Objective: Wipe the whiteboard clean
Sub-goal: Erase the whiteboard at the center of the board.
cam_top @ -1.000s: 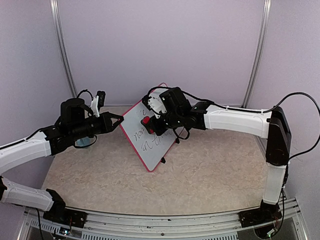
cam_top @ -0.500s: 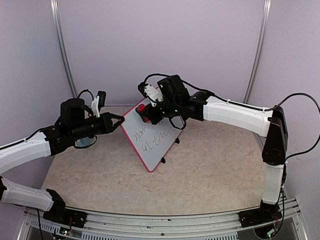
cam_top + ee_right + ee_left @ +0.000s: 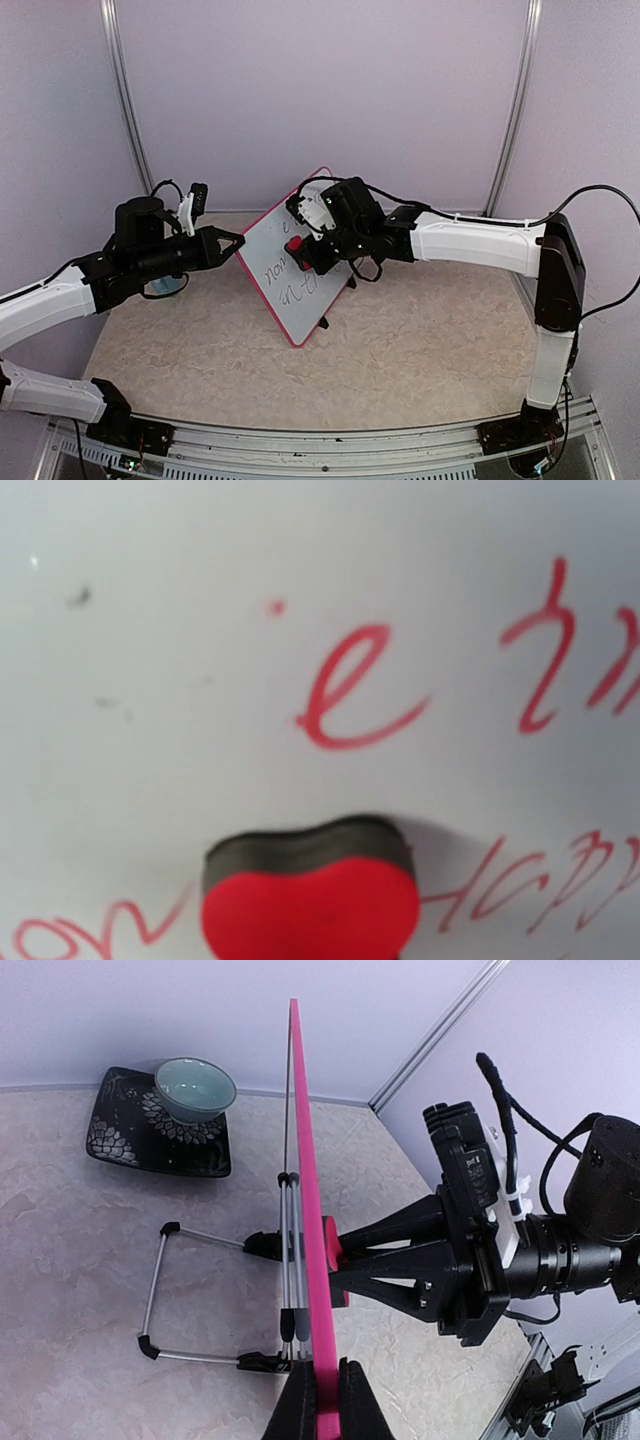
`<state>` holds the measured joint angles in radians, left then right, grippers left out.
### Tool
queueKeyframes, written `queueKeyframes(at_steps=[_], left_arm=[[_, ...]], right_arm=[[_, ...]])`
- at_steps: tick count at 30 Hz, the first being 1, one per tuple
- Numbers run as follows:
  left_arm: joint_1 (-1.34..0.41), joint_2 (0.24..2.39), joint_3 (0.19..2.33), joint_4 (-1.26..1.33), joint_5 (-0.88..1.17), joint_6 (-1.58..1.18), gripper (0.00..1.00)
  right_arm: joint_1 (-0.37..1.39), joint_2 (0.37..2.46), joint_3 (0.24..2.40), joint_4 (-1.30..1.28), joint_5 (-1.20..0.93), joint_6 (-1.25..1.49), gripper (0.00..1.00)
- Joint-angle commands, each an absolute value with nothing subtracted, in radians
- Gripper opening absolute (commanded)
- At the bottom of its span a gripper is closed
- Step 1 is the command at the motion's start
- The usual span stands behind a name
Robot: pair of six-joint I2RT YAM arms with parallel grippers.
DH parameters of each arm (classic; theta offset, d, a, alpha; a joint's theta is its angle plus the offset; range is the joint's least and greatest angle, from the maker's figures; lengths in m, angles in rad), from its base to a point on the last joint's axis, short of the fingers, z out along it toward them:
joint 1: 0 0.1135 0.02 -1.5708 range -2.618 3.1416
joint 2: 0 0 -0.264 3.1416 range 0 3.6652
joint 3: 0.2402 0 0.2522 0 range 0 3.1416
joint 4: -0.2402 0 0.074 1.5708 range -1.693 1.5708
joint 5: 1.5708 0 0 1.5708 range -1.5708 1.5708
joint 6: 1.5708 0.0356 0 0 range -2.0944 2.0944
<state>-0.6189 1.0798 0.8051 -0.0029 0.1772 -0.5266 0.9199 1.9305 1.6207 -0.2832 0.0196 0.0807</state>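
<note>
The whiteboard (image 3: 300,290) has a pink-red frame and stands tilted on its wire stand mid-table, with handwriting on it. My left gripper (image 3: 238,241) is shut on the board's left frame edge; in the left wrist view the frame (image 3: 305,1210) runs edge-on between my fingertips (image 3: 328,1405). My right gripper (image 3: 300,252) is shut on a red eraser (image 3: 294,246) and presses it on the board's upper middle. In the right wrist view the eraser (image 3: 310,905), red with a dark felt layer, lies against the white surface (image 3: 200,630) below a red letter "e" (image 3: 350,695). The right fingers are hidden there.
A pale green bowl (image 3: 195,1088) sits on a black patterned plate (image 3: 120,1135) behind the board, far left near the back wall. The board's wire stand legs (image 3: 155,1280) spread on the table behind it. Grey walls and metal posts enclose the back.
The right gripper took the eraser up to the board's upper left edge, then came back down toward the upper middle. The left gripper stays clamped on the frame and shifted slightly.
</note>
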Motion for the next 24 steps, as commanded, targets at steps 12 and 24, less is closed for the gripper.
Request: queueKeyframes(at_steps=[12, 24], left_arm=[[-0.641, 1.026, 0.814, 0.000, 0.240, -0.534, 0.00], [-0.639, 1.032, 0.824, -0.014, 0.235, -0.519, 0.00]], right_arm=[[0.917, 1.999, 1.891, -0.350, 0.030, 0.060, 0.00], [0.916, 1.946, 1.639, -0.282, -0.014, 0.089, 0.00]])
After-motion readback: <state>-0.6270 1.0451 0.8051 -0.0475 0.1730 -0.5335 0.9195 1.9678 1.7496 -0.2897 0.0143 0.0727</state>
